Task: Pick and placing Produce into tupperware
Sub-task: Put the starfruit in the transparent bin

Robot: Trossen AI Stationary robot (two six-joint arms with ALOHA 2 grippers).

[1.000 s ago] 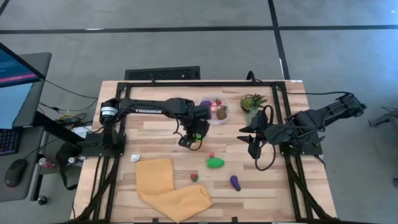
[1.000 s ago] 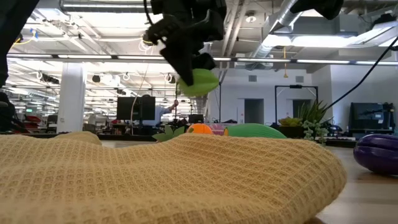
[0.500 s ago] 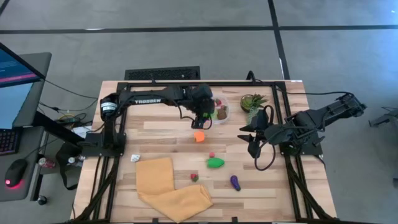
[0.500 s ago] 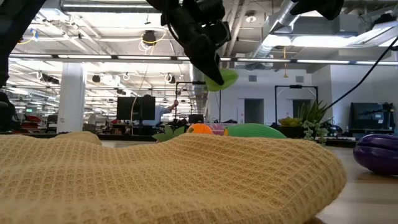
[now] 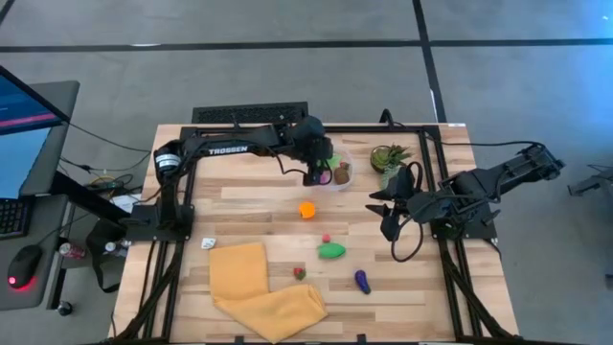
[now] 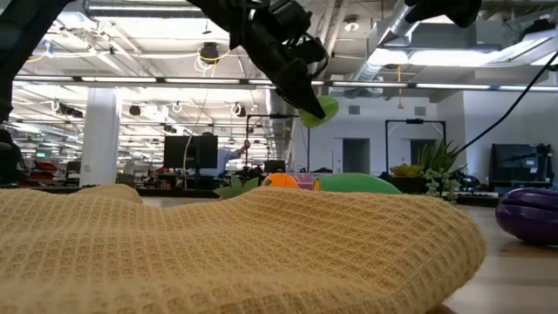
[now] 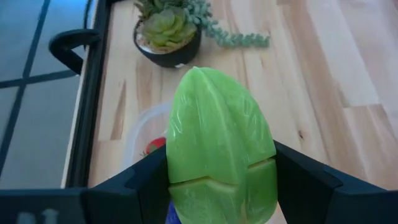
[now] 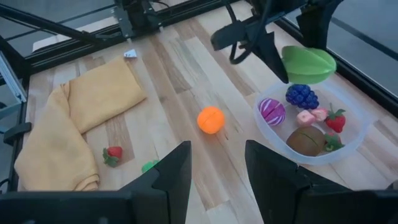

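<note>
Since a second ago the left gripper (image 5: 316, 175) has swung from mid-table, at about six o'clock of the tub (image 5: 335, 171), up to the tub's nine-o'clock rim, carrying the green fruit (image 6: 317, 108); the orange (image 5: 306, 209) it once covered now lies bare on the table (image 5: 239, 206).

High view: the left gripper sits over the tub's left edge, the fruit mostly hidden under it. At five o'clock from the orange lie a small red piece (image 5: 326, 238), a green piece (image 5: 331, 250), a strawberry (image 5: 299, 273) and a purple piece (image 5: 362, 280). A yellow cloth (image 5: 259, 287) lies at seven o'clock. The right gripper (image 5: 386, 213) waits at four o'clock of the tub, near the plant (image 5: 388, 157).

Low view: the fruit hangs in the air, pinched at the tip of the dark fingers (image 6: 292, 83), well above the cloth.

Left wrist view: the fruit fills the gap between both fingers, clamped on either flank, its pointed end projecting past them. Beyond it are the tub's rim and the plant.

Right wrist view: the fruit hovers over the tub's edge. Inside the tub lie a magenta piece (image 8: 271, 111), purple grapes (image 8: 301, 96), a brown piece (image 8: 305, 140), a pink piece (image 8: 306, 117) and a strawberry. The right fingers (image 8: 171, 177) stand slightly apart, holding nothing.
</note>
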